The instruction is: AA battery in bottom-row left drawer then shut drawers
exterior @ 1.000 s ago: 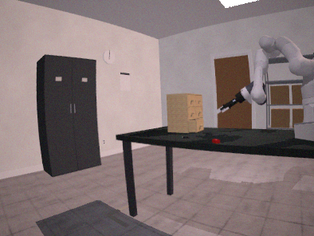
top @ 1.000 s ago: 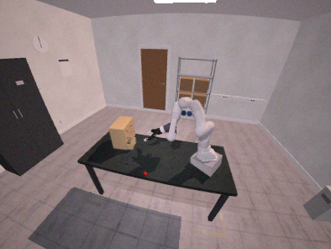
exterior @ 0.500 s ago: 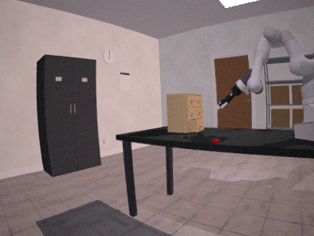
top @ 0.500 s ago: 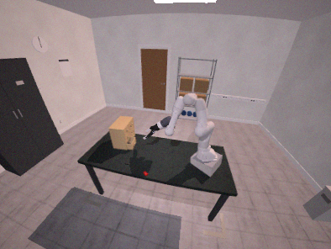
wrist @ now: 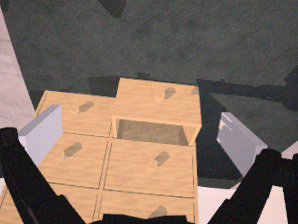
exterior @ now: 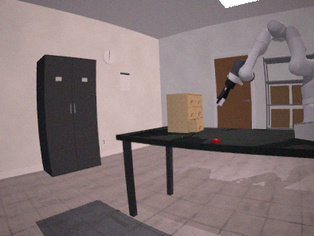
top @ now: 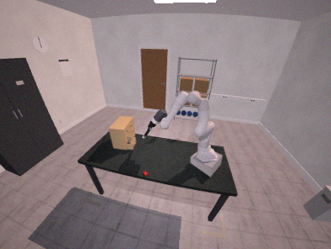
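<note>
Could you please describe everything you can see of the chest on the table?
The chest is a light, wood-coloured box standing upright near one end of the dark table. Its front, as the wrist view shows, carries two columns of drawers with small knobs. One bottom-row drawer is pulled out and looks empty. The open tool hovers apart from it.

A plain lab room: black cabinet (top: 23, 113), metal shelf rack (top: 178, 76), robot table (top: 105, 149).

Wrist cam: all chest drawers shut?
No: one drawer on the chest is pulled out, its open cavity visible between the jaws.
</note>
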